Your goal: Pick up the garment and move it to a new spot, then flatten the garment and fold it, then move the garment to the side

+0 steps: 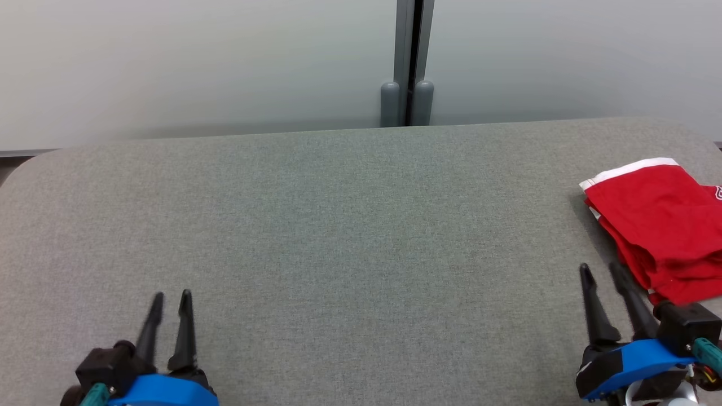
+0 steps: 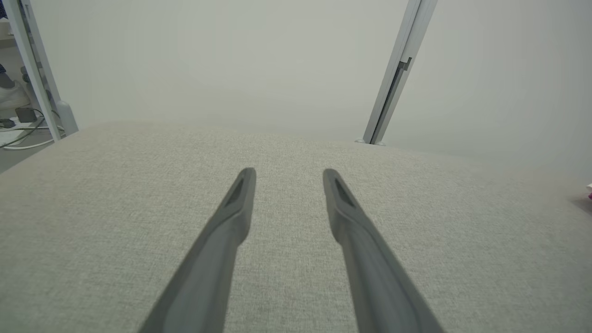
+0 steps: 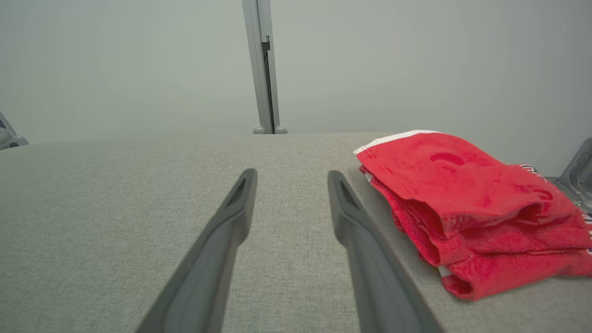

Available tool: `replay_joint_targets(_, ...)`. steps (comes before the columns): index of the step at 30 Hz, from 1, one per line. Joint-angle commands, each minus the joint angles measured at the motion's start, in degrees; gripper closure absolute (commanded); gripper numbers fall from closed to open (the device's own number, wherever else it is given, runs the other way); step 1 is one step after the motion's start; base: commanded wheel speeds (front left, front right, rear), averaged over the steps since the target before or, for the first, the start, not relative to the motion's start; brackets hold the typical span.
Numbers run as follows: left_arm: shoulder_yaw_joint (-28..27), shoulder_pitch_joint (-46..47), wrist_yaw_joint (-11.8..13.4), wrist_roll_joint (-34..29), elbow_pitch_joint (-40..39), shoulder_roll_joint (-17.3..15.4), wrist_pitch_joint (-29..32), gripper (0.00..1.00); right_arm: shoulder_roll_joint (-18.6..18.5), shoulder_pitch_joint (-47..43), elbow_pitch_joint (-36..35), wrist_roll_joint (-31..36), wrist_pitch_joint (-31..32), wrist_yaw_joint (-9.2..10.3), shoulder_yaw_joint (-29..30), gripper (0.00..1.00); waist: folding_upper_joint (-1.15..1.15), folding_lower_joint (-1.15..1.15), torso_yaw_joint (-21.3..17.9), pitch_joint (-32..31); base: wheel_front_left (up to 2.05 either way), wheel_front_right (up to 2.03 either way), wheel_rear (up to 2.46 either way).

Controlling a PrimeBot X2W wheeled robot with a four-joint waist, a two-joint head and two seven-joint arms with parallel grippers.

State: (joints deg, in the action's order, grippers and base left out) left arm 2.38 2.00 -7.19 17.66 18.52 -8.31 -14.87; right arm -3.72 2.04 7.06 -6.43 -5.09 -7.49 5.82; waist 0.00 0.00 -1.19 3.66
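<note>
The garment [image 1: 660, 225] is red with a white band, folded into a thick stack at the right edge of the grey padded table [image 1: 338, 214]. In the right wrist view the garment [image 3: 471, 208] lies just to the right of my fingers, apart from them. My right gripper [image 1: 602, 273] stands open at the lower right, its fingertips close beside the garment's near-left corner, with nothing between them. My left gripper [image 1: 171, 298] is open at the lower left over bare table, far from the garment. Both wrist views show the jaws parted and empty: the left gripper [image 2: 289, 173], the right gripper [image 3: 292, 175].
A pale wall with a grey vertical post [image 1: 407, 62] runs behind the table's far edge. Off the table's left end, the left wrist view shows a metal frame leg [image 2: 34, 69] and cables on the floor [image 2: 18, 134]. A grey metal part [image 3: 576, 173] sits beyond the garment.
</note>
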Motion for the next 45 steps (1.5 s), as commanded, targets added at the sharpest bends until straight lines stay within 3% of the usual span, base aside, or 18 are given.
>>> replay_joint_targets(1,0.08,-0.38,0.0,0.09,0.42,0.17,0.13,1.0,0.07,-0.01,0.6,-0.1,0.09,0.0,0.04,1.0,0.0,0.0,0.0,0.0,0.0,0.0,0.0)
replay_joint_targets(5,0.11,-1.55,0.0,0.9,1.96,0.99,0.46,1.0,0.24,-0.11,2.59,-0.99,0.58,0.0,0.14,1.0,0.0,0.0,0.0,-0.02,0.0,0.0,0.0)
replay_joint_targets(26,-2.39,0.22,-0.09,20.73,0.14,2.15,6.1,1.0,0.39,1.11,3.59,-23.87,3.51,0.0,0.28,1.0,0.0,0.0,0.2,-0.6,0.0,0.0,0.0)
replay_joint_targets(45,-4.08,1.4,-0.17,34.33,-1.11,2.97,9.96,1.0,0.5,2.09,4.38,-39.51,5.56,-0.01,0.39,1.0,0.0,0.0,0.37,-1.1,0.0,0.0,0.0)
